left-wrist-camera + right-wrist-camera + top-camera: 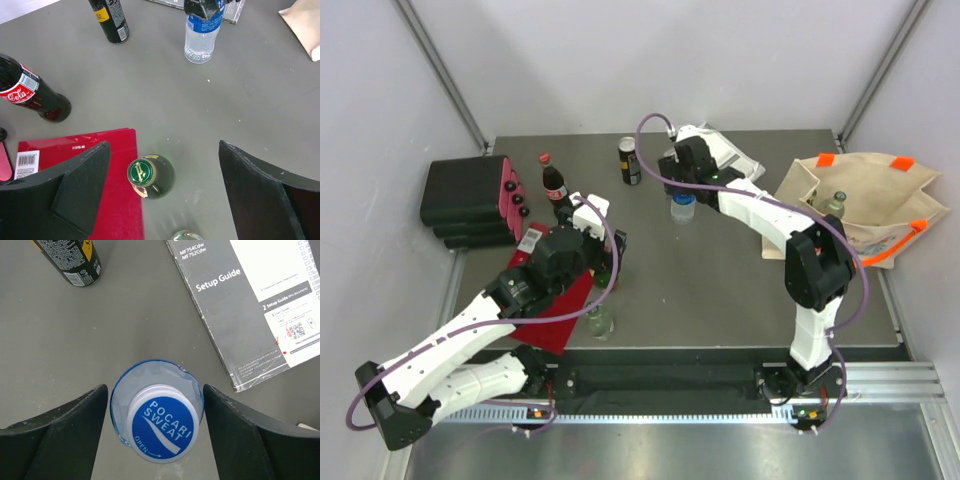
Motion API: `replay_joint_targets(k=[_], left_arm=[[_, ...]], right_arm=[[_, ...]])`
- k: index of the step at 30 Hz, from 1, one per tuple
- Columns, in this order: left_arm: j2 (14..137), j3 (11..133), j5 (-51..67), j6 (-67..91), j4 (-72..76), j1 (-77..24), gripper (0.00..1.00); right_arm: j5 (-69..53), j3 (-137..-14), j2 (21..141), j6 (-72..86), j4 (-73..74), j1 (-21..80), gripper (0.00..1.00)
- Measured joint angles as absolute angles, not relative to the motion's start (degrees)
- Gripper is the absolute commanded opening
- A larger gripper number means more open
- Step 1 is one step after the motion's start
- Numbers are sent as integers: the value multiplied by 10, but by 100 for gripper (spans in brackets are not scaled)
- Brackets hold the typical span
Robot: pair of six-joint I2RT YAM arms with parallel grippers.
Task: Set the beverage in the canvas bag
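Note:
The beverage at hand is a clear Pocari Sweat bottle (160, 425) with a blue cap, standing upright mid-table (682, 208) (201, 35). My right gripper (155, 390) (680, 188) straddles it from above, jaws open with a narrow gap on each side of the bottle. The canvas bag (865, 195), beige with orange handles, lies at the table's right edge, and a green bottle top (837, 203) shows inside it. My left gripper (165, 150) (605, 245) hangs wide open over a dark green bottle (150, 176) with a green and gold cap, touching nothing.
A Coca-Cola bottle (555, 187) and a black can (631, 160) stand at the back. A red folder (75, 150) lies under the left arm beside a clear glass bottle (600, 322). A setup guide booklet (260, 305) lies behind the Pocari bottle. A black case (465, 200) sits far left.

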State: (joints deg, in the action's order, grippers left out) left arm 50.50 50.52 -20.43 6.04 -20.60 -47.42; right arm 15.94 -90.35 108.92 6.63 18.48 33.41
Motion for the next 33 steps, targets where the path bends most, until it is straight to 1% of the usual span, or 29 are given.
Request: replay_joint_targets(k=[3,4,6,7,9,10,12,13,15,16,17,22,33], left_arm=[[505,505,-204,60,-206,-474,93],[505,505,-204,60,-206,-474,93],[505,505,-204,60,-206,-474,93],[505,505,-204,60,-206,-474,93],[505,505,-204,60,-206,-474,93],[505,505,-204,60,-206,-474,93],[505,505,-204,60,-206,-474,93],[505,505,-204,60,-206,-474,93],[505,505,-204,60,-206,-474,93],[505,505,-204,60,-206,-474,93],[505,505,-204,60,-206,-474,93],[505,505,-204,60,-206,-474,93],[505,505,-204,60,-206,-474,93]], right_arm=[[152,-903,1089,67,181,329,61],[149,-900,1089,67,176,328,52],[144,-896,1089,67,165,323,43],[143,-895,1089,67,162,321,35],[139,-891,1087,70,157,317,30],[139,-888,1085,70,155,317,26],[137,-881,1078,70,156,316,21],[135,-878,1074,70,159,316,17],[130,-877,1067,66,176,315,10],[126,-877,1062,65,188,314,4],[123,-877,1057,65,201,314,1],[113,-877,1016,62,262,313,0],[96,-902,852,47,340,311,0]])
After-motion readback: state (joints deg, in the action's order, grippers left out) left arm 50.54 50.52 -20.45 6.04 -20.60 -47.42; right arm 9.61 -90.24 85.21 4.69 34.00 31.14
